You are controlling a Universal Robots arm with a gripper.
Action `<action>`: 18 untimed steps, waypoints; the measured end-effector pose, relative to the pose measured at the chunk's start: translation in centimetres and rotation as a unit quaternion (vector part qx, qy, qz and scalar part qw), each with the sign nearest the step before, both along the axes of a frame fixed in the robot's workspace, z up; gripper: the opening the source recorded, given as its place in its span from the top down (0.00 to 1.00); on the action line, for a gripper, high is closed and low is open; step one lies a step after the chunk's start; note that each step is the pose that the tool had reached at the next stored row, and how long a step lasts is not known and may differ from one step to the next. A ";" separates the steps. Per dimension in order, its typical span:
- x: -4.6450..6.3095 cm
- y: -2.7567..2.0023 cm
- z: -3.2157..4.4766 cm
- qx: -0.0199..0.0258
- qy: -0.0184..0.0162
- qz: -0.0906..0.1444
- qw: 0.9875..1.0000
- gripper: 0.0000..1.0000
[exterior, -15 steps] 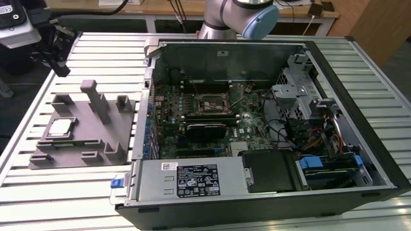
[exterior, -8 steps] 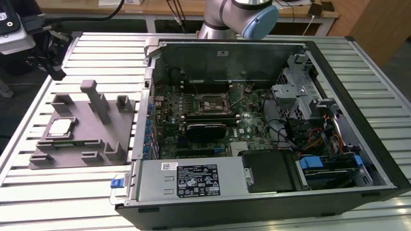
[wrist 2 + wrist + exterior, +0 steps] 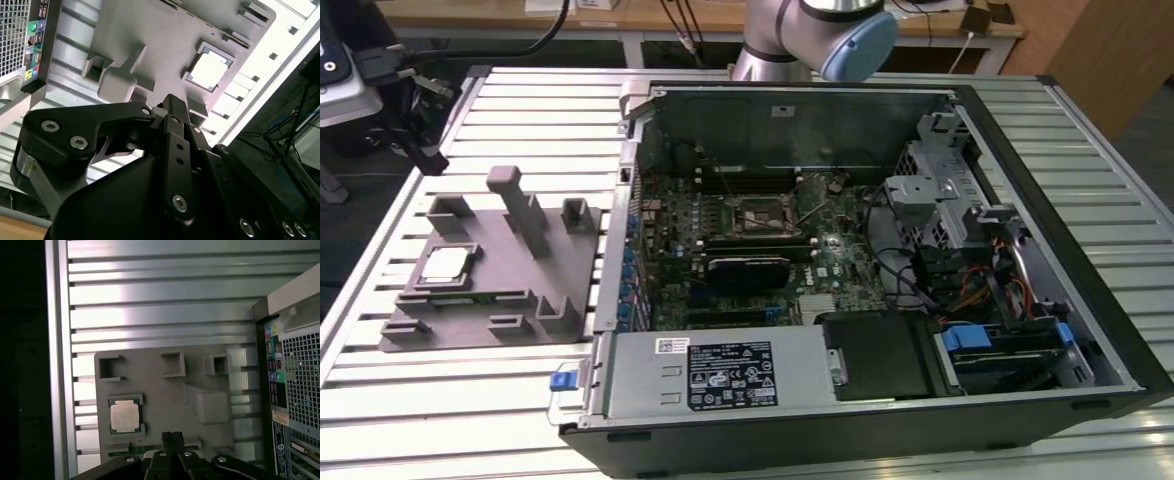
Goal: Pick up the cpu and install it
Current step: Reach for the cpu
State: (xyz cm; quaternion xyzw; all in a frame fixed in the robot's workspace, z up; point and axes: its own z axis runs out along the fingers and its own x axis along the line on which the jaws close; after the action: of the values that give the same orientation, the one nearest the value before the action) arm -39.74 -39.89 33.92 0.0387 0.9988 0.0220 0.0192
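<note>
The cpu (image 3: pixel 444 264) is a small square chip with a silver-white top. It lies flat in a recess of the grey holder (image 3: pixel 507 300) on the slatted table, at the exterior view's left. Both wrist views look down on the cpu (image 3: pixel 124 417) (image 3: pixel 211 69) from well above. My gripper (image 3: pixel 172 438) (image 3: pixel 171 104) hangs over the holder (image 3: pixel 165 390), off to one side of the chip and clear of it. Its black fingertips are pressed together, shut, with nothing between them. The black-framed socket (image 3: pixel 761 215) sits on the motherboard inside the open case.
The open computer case (image 3: pixel 854 420) takes up the middle and the exterior view's right, with drive cages, cables and a power supply (image 3: pixel 720 375). Upright posts (image 3: pixel 520 205) rise from the holder. The arm (image 3: pixel 834 30) stands behind the case. The table edge (image 3: pixel 60 390) runs beside the holder.
</note>
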 end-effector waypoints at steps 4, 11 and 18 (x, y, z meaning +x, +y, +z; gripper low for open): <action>-0.5 0.02 -0.61 0.000 0.000 0.000 1.000 0.89; -1.1 0.11 -1.57 0.000 0.000 0.000 1.000 0.89; -1.6 0.17 -2.36 0.000 0.000 0.000 1.000 0.89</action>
State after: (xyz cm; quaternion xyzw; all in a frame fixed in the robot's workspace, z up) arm -41.32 -39.72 31.56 0.0387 0.9988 0.0219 0.0191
